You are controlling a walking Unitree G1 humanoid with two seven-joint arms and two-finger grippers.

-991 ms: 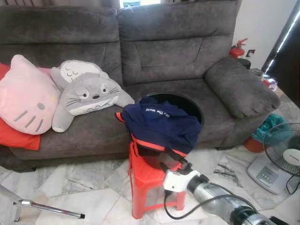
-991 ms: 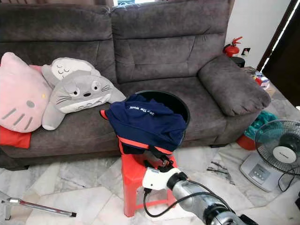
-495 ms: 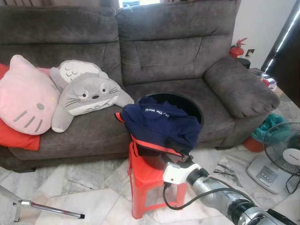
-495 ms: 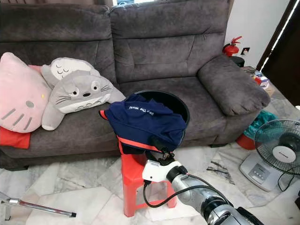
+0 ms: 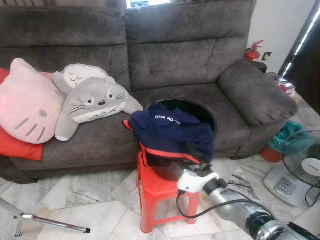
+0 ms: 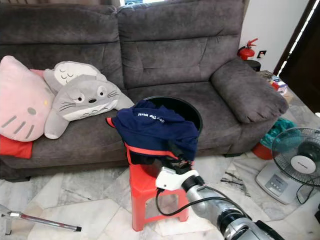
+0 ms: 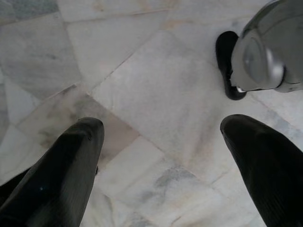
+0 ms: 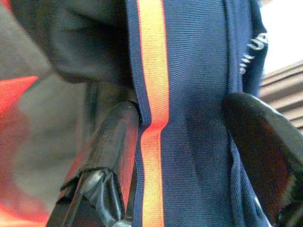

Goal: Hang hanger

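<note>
A: Location of the garment?
B: Navy shirt (image 5: 170, 131) drapes the black bucket (image 5: 202, 111) on the red stool (image 5: 159, 190).
A: Current step?
B: Reaching. Right gripper (image 8: 182, 142), fingers apart, straddles the striped hem; nothing clamped. Closing comes next, I judge. Left gripper (image 7: 163, 142) hangs open above the floor.

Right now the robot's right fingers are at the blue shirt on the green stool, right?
Not quite. The stool is red, not green, as the left eye view shows. The rest holds: the right gripper has its fingers at the blue shirt, which hangs over the bin on that stool.
</note>
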